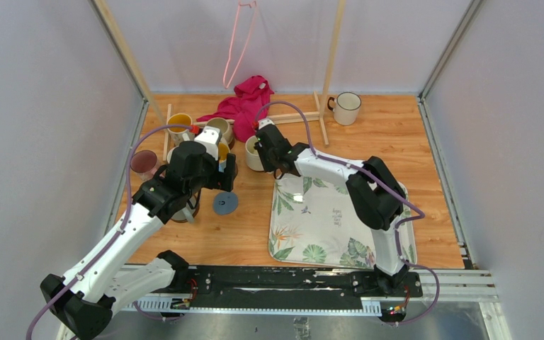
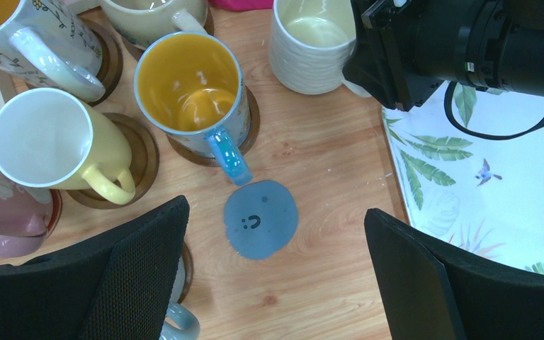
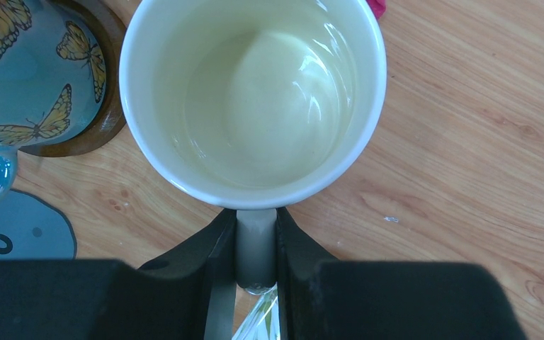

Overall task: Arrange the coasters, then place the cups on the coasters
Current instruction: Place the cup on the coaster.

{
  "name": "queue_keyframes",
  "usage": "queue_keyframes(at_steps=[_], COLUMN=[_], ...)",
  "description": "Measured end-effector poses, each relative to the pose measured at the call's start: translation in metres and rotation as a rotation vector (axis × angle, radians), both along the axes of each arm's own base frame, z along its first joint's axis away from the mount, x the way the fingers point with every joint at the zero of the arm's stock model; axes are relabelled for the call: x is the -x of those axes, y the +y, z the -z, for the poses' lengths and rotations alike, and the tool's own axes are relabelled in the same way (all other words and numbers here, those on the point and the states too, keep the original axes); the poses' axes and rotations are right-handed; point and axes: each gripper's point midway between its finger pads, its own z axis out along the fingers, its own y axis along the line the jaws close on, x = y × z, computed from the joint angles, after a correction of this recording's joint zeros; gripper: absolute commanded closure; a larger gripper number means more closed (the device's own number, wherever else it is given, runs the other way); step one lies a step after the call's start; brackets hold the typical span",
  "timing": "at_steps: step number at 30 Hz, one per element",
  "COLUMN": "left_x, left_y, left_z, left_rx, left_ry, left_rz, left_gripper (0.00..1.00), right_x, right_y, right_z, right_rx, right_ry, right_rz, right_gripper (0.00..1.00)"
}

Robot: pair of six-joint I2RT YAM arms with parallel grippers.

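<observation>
Your right tool [image 3: 256, 244] is clamped on the handle of the cream mug [image 3: 255, 99]. The mug stands upright on the wooden worktop [image 3: 467, 142], just off the far left corner of the leaf-patterned tray [image 1: 340, 219]. Your left tool [image 2: 275, 227] hangs with its fingers wide apart above the grey-blue coaster [image 2: 261, 218], which lies flat with nothing on it. Close by, the blue butterfly mug [image 2: 191, 92] and a yellow mug [image 2: 57, 145] sit on brown coasters [image 2: 145, 152].

Bare surface [image 2: 326, 283] round grey-blue coaster [image 2: 261, 219]; mugs [image 2: 191, 92] crowd 9 to 12 o'clock, tray [image 2: 467, 177] 3 o'clock, my right claw [image 3: 256, 244] on cream mug [image 2: 312, 42] 1 o'clock.
</observation>
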Motion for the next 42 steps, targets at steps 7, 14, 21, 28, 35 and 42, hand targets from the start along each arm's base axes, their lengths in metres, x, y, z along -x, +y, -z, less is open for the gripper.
queue_keyframes(at_steps=[7,14,21,28,35,42], left_x=[0.0,0.0,0.0002,0.0002,0.0001,0.0001], left_y=[-0.0001,-0.0005,-0.0013,-0.0013,-0.0013,-0.0013], left_z=[-0.0001,0.0006,0.0009,0.0009,0.001,0.0011], left_rx=[0.0,0.0,0.002,0.002,0.002,0.001], left_ry=[0.0,0.002,0.004,0.004,0.005,0.005], left_rz=[0.0,0.002,0.006,0.006,0.006,0.006], left_gripper=[0.0,0.0,0.0,0.0,0.0,0.0], right_x=[0.0004,0.0043,0.0062,0.0075,0.0092,0.0095], right_y=[-0.0014,-0.0056,-0.0049,-0.0035,-0.0009,-0.0007], right_z=[0.0015,0.0017,0.0026,0.0026,0.0019,0.0016], right_rx=[-0.004,-0.003,0.0,-0.005,-0.01,-0.011], right_ry=[-0.005,-0.003,-0.005,-0.002,0.0,0.001], right_rz=[0.008,0.012,0.012,0.012,0.012,0.012], right_gripper=[1.0,0.88,0.76,0.77,0.77,0.74])
